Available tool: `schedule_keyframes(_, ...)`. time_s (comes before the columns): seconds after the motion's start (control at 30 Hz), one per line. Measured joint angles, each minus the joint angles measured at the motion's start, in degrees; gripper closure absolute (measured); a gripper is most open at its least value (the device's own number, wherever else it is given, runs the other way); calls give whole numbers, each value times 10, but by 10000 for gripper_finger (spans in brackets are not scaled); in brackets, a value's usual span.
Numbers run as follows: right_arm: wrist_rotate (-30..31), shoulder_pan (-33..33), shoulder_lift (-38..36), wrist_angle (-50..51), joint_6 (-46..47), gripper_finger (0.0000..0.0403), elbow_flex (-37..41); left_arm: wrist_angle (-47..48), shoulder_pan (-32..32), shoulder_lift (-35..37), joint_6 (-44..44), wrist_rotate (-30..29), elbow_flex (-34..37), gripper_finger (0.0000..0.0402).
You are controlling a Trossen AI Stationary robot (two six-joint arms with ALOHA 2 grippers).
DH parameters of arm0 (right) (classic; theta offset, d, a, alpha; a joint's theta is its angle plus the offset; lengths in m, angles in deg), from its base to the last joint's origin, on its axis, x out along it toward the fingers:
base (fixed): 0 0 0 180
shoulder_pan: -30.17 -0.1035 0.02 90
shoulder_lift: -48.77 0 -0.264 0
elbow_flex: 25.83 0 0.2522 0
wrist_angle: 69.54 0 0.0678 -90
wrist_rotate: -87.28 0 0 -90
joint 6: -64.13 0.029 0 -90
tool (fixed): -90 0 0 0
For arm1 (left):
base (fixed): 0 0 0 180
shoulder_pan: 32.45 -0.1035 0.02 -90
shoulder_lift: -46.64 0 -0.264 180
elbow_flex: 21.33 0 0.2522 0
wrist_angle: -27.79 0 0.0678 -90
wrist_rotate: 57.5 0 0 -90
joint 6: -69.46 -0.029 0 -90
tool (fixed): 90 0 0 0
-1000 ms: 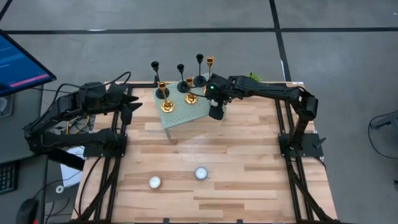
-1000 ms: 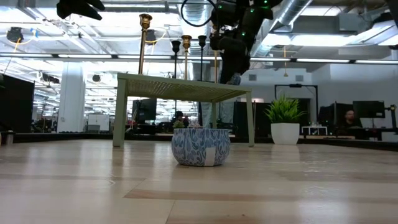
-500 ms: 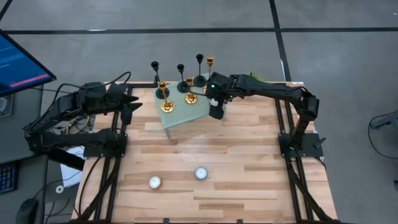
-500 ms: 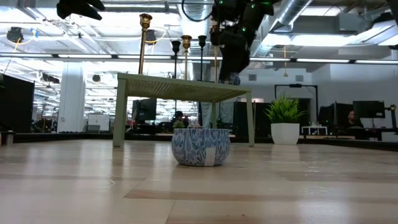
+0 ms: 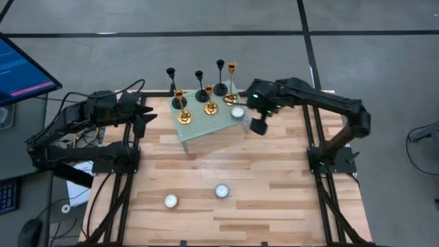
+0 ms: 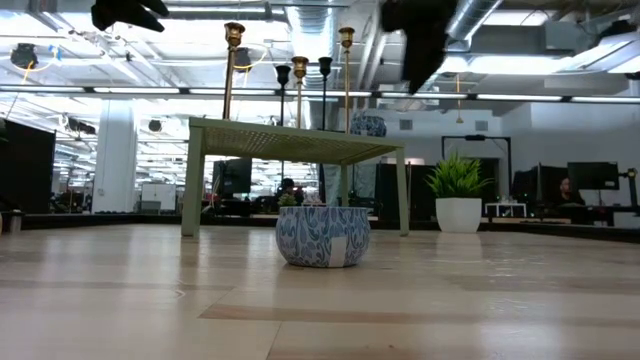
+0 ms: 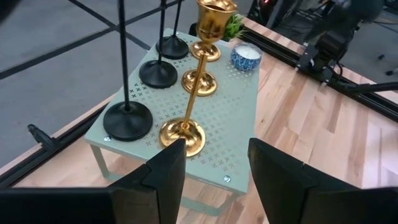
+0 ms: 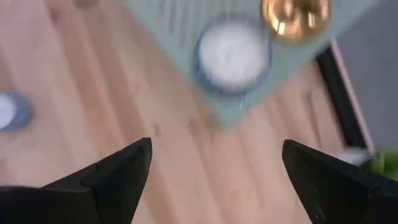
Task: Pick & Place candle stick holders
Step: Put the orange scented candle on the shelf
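Note:
Several candle stick holders stand by their round bases on a small green perforated stand at the table's far side. Three are black and slim, the others shiny gold, the tallest gold one farthest from my left gripper. A white candle in a blue-patterned pot sits on the stand's right corner. My right gripper is open and empty, off the stand's right side. My left gripper waits open left of the stand.
Two more white candles in blue-patterned pots stand on the wooden table toward its near edge; one shows close in the low view. A small green plant stands to the right of the stand. A screen is at far left.
My right gripper has gone from over the stand's right corner toward the table's right edge and up. The blue-patterned candle pot stays standing on that corner, now clear of the gripper.

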Motion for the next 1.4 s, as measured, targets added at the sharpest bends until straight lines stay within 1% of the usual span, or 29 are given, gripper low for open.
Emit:
schedule_keyframes(0.1, 14, -35, -49, 53, 55, 51, 0, 0, 0, 0, 0, 3, 0, 226)
schedule_keyframes(0.23, 57, -109, -106, 87, 137, 51, 18, 0, 0, 0, 0, 3, 0, 226)
schedule_keyframes(0.43, 128, -238, -167, 70, 283, 51, 111, 5, 0, 0, 2, 49, 2, 226)
schedule_keyframes(0.53, 147, -287, -180, 13, 337, 51, 174, 11, 0, 0, 16, 78, 14, 226)
schedule_keyframes(0.63, 147, -318, -182, -67, 367, 51, 230, 13, 0, -2, 36, 118, 30, 226)
schedule_keyframes(0.73, 143, -336, -178, -137, 378, 51, 266, 15, 2, -4, 65, 176, 51, 226)
schedule_keyframes(0.8, 134, -343, -172, -166, 382, 51, 278, 17, 12, -11, 89, 210, 65, 226)
schedule_keyframes(0.93, 132, -351, -174, -197, 387, 51, 288, 18, 54, -27, 126, 263, 94, 226)
schedule_keyframes(1.03, 132, -353, -176, -191, 391, 51, 291, 17, 99, -38, 155, 285, 105, 226)
schedule_keyframes(1.1, 132, -353, -179, -191, 391, 51, 290, 16, 136, -47, 165, 283, 106, 226)
schedule_keyframes(1.2, 132, -353, -178, -190, 389, 51, 290, 9, 197, -61, 195, 262, 107, 226)
schedule_keyframes(1.4, 118, -353, -178, -182, 388, 51, 290, -50, 334, -101, 305, 211, 106, 227)
